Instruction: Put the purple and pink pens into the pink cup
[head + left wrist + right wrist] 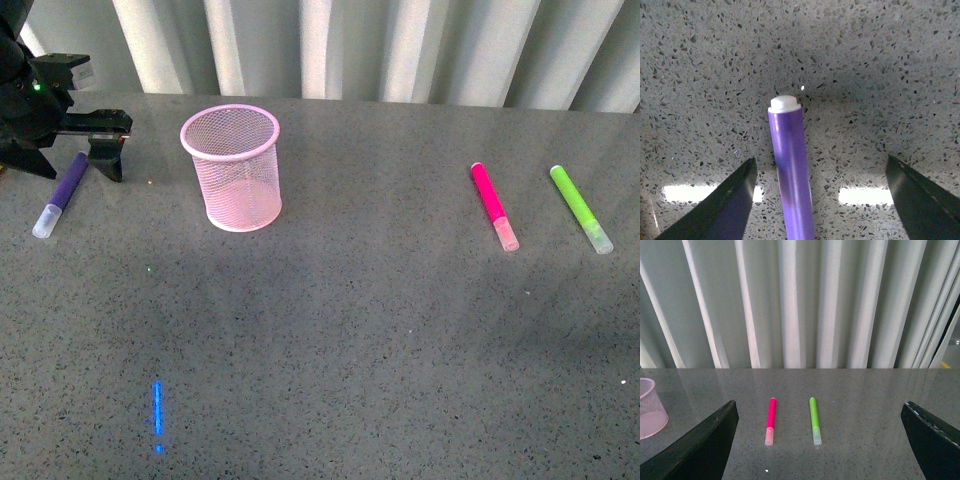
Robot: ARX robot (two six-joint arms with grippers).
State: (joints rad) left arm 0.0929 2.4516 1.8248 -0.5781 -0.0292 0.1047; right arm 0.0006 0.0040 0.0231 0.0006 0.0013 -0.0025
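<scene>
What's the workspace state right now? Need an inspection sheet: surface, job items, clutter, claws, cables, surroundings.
Surface: grey speckled stone tabletop; one blue light streak near the front edge.
Job's things: dark purple marker with clear cap lying flat at far left; bright pink marker with clear cap lying flat on the right; light pink wire-mesh cup upright, no pens in it.
Clutter: lime green marker lying beside the pink one, not touching it.
Grippers: left claw open, straddling the purple marker, not gripping; right claw open, holding nothing.
Cables: nothing seen.
Surroundings: pale pleated curtain behind the table.
</scene>
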